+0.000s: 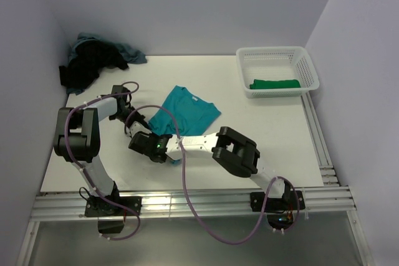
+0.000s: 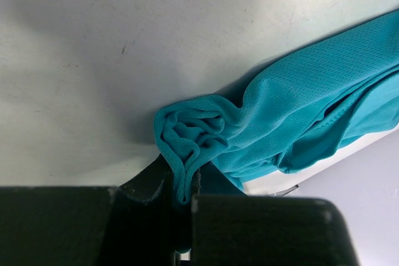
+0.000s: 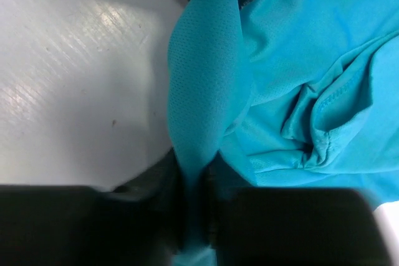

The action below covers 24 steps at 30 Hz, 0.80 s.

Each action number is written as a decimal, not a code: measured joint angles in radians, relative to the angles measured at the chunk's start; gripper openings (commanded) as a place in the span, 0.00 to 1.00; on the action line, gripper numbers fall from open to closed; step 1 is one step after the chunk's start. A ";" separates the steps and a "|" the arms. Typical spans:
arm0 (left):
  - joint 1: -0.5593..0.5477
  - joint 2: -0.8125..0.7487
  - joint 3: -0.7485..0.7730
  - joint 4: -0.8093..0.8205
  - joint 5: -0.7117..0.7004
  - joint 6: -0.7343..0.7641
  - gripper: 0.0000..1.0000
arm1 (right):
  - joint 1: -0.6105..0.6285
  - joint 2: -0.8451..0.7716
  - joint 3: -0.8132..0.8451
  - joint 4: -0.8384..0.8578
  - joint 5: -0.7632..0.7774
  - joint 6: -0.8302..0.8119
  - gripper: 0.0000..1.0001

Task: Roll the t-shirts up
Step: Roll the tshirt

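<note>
A bright teal t-shirt (image 1: pixel 187 109) lies crumpled on the white table, its near-left corner pulled toward both grippers. In the left wrist view my left gripper (image 2: pixel 182 185) is shut on a bunched, rolled-up edge of the teal t-shirt (image 2: pixel 299 104). The right wrist view shows my right gripper (image 3: pixel 196 185) with its jaws closed on a taut fold of the same teal t-shirt (image 3: pixel 299 60). From above, the left gripper (image 1: pixel 136 128) and right gripper (image 1: pixel 137 142) sit close together at the shirt's near-left end.
A pile with a black t-shirt (image 1: pixel 87 66) and a dusty blue one (image 1: pixel 128 52) lies at the back left corner. A white lattice basket (image 1: pixel 277 54) at the back right holds a rolled green t-shirt (image 1: pixel 274 83). Walls close in left, right and behind.
</note>
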 measured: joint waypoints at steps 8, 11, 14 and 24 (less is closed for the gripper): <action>0.000 0.000 -0.003 -0.002 0.006 0.000 0.28 | -0.023 0.000 0.011 -0.014 -0.074 0.040 0.00; 0.000 -0.001 -0.012 0.006 0.023 0.000 0.53 | -0.056 -0.025 -0.009 -0.007 -0.163 0.064 0.00; 0.000 -0.019 -0.019 0.013 0.050 -0.002 0.67 | -0.103 -0.065 -0.043 0.010 -0.270 0.093 0.00; 0.002 -0.146 -0.086 0.101 0.069 -0.016 0.92 | -0.259 -0.114 -0.135 0.127 -0.634 0.189 0.00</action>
